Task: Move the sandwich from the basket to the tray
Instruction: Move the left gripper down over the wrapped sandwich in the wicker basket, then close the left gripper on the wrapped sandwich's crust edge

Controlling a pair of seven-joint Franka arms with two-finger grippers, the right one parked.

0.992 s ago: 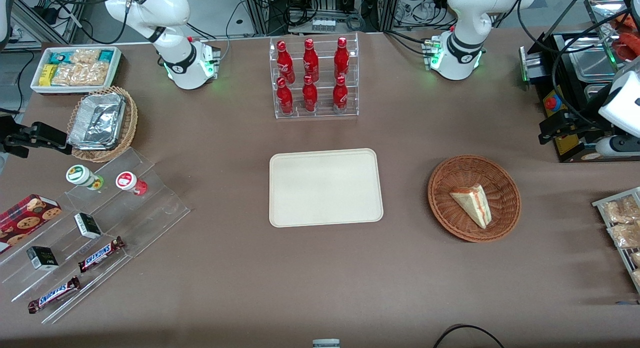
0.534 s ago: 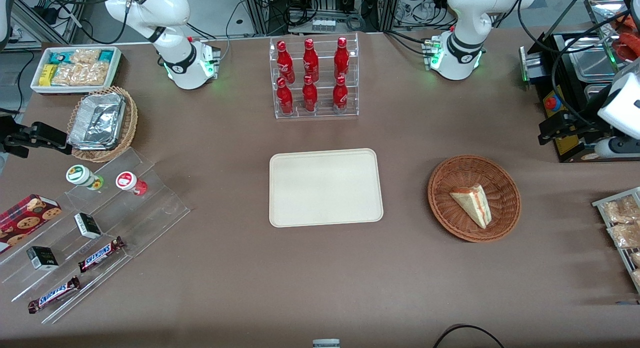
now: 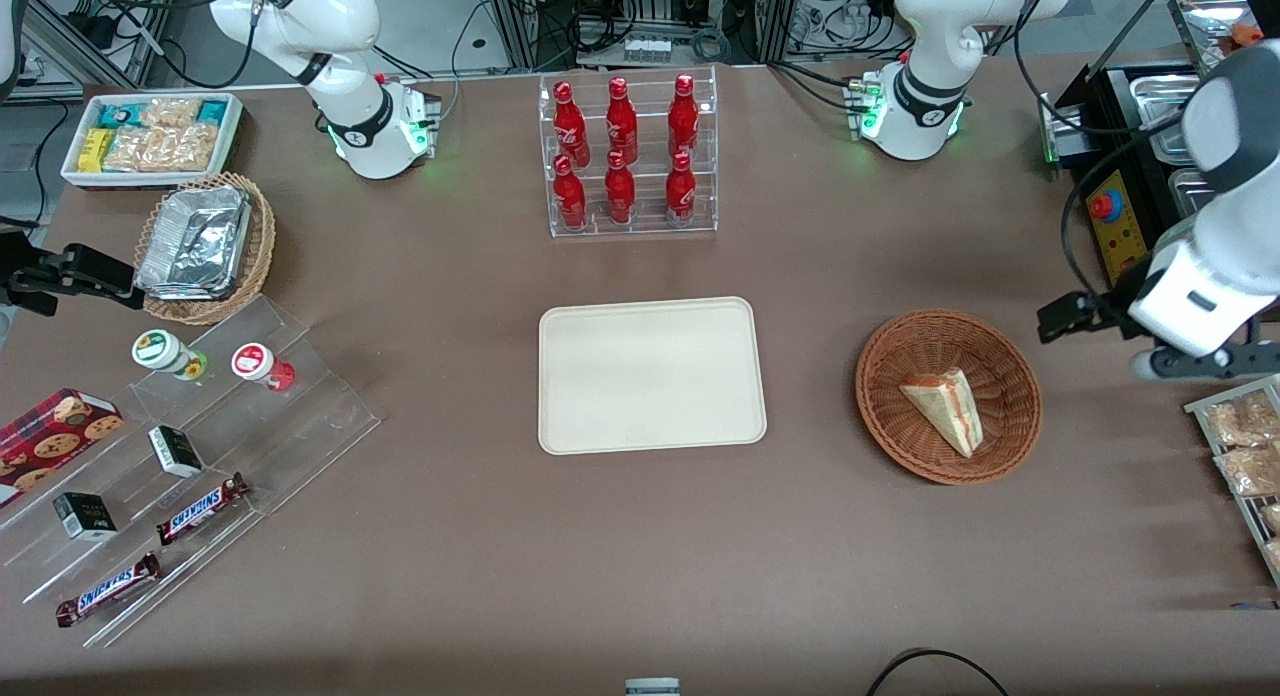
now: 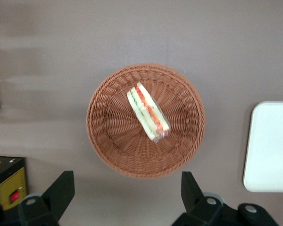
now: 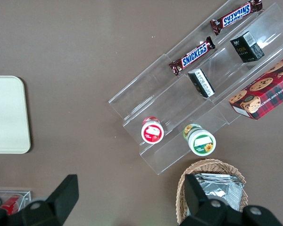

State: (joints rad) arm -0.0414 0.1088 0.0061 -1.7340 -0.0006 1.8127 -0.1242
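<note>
The small triangular wedge sandwich (image 3: 944, 409) of pale bread with red, orange and green filling lay alone inside the large round reddish-brown woven wicker basket (image 3: 1015, 376), resting on the basket's floor with its layered edge showing; in the left wrist view the sandwich (image 4: 147, 112) lay diagonally across the middle of the basket (image 4: 104, 136). The flat rectangular cream-beige tray (image 3: 651, 374) with rounded corners sat beside the basket on the brown table (image 3: 640, 556), toward the parked arm's end, apart from the basket and with nothing on it.

The left arm's black two-finger gripper (image 3: 1062, 317) hung above the table just beside the basket, toward the working arm's end, touching nothing. Its fingers (image 4: 60, 190) stood wide apart, with nothing between them.

Farther from the front camera than the tray, a clear acrylic tiered rack (image 3: 628, 152) held six red bottles in two rows. Toward the parked arm's end, a lighter tan wicker basket (image 3: 258, 256) held stacked foil containers (image 3: 195, 240), and a white bin (image 3: 235, 126) held snack packets. A clear stepped display stand (image 3: 300, 416) there carried two small round jars, two dark little boxes and two Snickers bars.
</note>
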